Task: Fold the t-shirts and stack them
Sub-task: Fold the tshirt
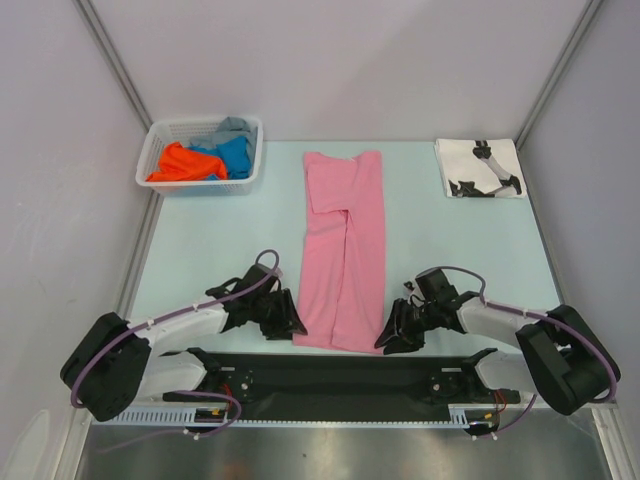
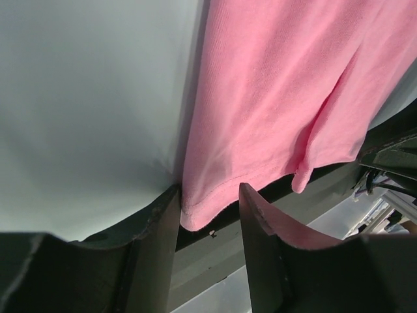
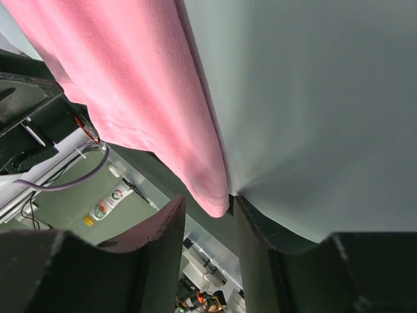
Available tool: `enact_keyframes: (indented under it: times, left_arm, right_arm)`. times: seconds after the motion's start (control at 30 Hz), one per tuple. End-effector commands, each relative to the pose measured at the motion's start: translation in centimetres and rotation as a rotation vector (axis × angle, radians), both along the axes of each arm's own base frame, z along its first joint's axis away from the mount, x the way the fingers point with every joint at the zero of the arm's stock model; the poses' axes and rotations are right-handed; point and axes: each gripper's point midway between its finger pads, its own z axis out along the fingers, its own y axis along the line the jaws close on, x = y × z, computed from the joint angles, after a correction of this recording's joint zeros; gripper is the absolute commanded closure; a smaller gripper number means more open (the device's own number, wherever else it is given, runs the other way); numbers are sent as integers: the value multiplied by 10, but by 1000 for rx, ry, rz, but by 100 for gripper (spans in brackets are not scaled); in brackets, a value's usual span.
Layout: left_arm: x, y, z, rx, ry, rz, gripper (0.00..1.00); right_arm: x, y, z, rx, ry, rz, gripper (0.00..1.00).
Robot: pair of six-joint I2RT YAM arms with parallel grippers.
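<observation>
1. The pink shirt [image 1: 345,250] lies in the middle of the desk [image 1: 210,250], folded lengthwise into a long strip that runs from the near edge toward the far edge.
2. Its hem sits right at the near edge, between my two grippers.
3. The left gripper [image 1: 295,325] is low at the hem's left corner. On the left wrist view I see its jaws partly apart, with that corner between them but not pinched.
4. The right gripper [image 1: 385,340] is low at the hem's right corner. Its jaws also stand partly apart. The cloth tip sits in the gap, against one finger [image 3: 251,228] and clear of the other.
5. A white shirt [image 1: 478,167] with black print lies folded flat at the far right corner.
6. A basket [image 1: 205,121] stands at the far left corner, holding an orange shirt [image 1: 180,162], a blue shirt [image 1: 235,155] and a grey shirt [image 1: 232,127], all crumpled.
</observation>
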Motion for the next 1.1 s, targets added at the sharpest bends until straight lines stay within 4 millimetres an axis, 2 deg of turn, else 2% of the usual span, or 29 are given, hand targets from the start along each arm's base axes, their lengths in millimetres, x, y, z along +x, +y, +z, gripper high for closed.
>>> enact_keyframes:
  times: [0.0, 0.3, 0.37, 0.4, 0.43, 0.53, 0.77, 1.07]
  left_arm:
    - [-16, 21, -23, 105, 47, 4, 53]
    - [-20, 22, -27, 101, 53, 12, 60]
    - [-23, 24, -29, 106, 62, 13, 65]
    - [-24, 25, -29, 106, 62, 12, 71]
    - [-26, 26, -30, 105, 65, 13, 81]
    - [-32, 25, -32, 95, 80, 12, 100]
    - [-52, 3, -28, 42, 105, -15, 100]
    - [-53, 4, -24, 53, 107, -13, 99]
  right_arm:
    - [8, -8, -17, -77, -43, -24, 59]
    - [8, -8, -22, -81, -41, -7, 65]
    - [8, -8, -21, -77, -44, -4, 72]
    - [8, -8, -21, -76, -48, -5, 80]
    - [7, -9, -21, -80, -50, -2, 100]
    - [5, -11, -18, -81, -62, -2, 100]
    - [-2, -19, -9, -96, -77, -8, 100]
    - [-8, -24, -6, -96, -62, -13, 100]
